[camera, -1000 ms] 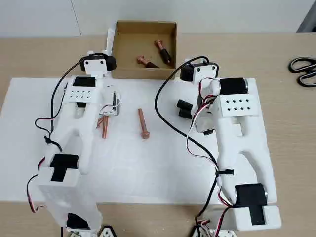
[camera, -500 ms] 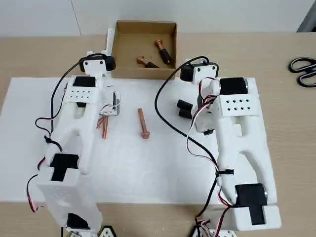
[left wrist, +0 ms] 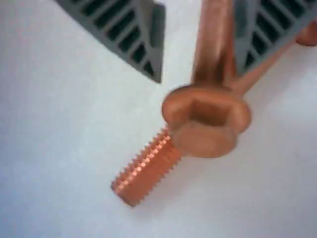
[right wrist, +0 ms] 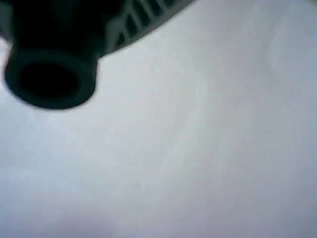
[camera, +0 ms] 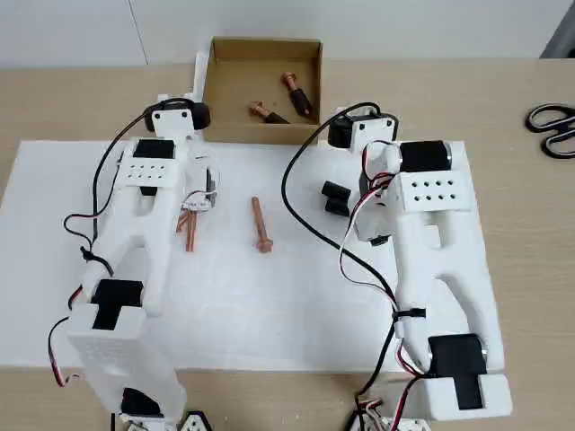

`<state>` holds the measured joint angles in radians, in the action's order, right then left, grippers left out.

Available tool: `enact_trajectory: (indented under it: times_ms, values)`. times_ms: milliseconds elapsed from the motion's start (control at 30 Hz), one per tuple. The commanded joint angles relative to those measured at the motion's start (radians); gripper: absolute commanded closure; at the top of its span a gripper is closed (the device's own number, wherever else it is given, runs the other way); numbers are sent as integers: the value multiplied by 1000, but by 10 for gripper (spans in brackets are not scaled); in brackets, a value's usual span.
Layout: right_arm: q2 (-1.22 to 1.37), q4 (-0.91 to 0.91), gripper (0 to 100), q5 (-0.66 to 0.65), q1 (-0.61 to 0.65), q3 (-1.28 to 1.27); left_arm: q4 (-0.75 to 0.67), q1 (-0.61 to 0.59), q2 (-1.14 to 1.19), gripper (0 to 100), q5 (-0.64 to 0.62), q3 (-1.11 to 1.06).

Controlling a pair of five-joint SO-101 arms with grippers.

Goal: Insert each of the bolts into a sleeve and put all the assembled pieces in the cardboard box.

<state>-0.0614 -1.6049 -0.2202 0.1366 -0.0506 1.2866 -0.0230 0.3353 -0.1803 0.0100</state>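
My left gripper (camera: 191, 211) hangs low over two crossed copper bolts (camera: 189, 232) on the white sheet. In the left wrist view the left gripper (left wrist: 200, 74) is open. One bolt (left wrist: 205, 119) has its shaft between the fingers, against one finger, with a gap to the other. The second bolt (left wrist: 143, 171) lies under it. A third bolt (camera: 260, 224) lies alone mid-sheet. My right gripper (camera: 337, 197) is shut on a black sleeve (right wrist: 49, 79), held just above the sheet. The cardboard box (camera: 265, 43) at the back holds two assembled pieces (camera: 296, 94).
The white sheet (camera: 269, 305) covers the middle of the wooden table. Scissors (camera: 552, 126) lie at the far right edge. Black cables (camera: 296, 211) loop from the arms across the sheet between the lone bolt and the right arm.
My left gripper has shifted slightly over the crossed bolts. The right arm and the lone bolt have stayed where they were.
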Motion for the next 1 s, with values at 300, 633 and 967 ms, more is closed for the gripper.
enact_trajectory:
  times_ms: [300,633,967]
  values:
    - [-50,2,994,-6,-4,40,-18,3,-5,929,-8,-31]
    - [-50,1,994,-6,-4,40,-51,5,-5,978,-8,-58]
    - [-54,-1,994,-6,-4,40,-48,9,-15,994,-6,-47]
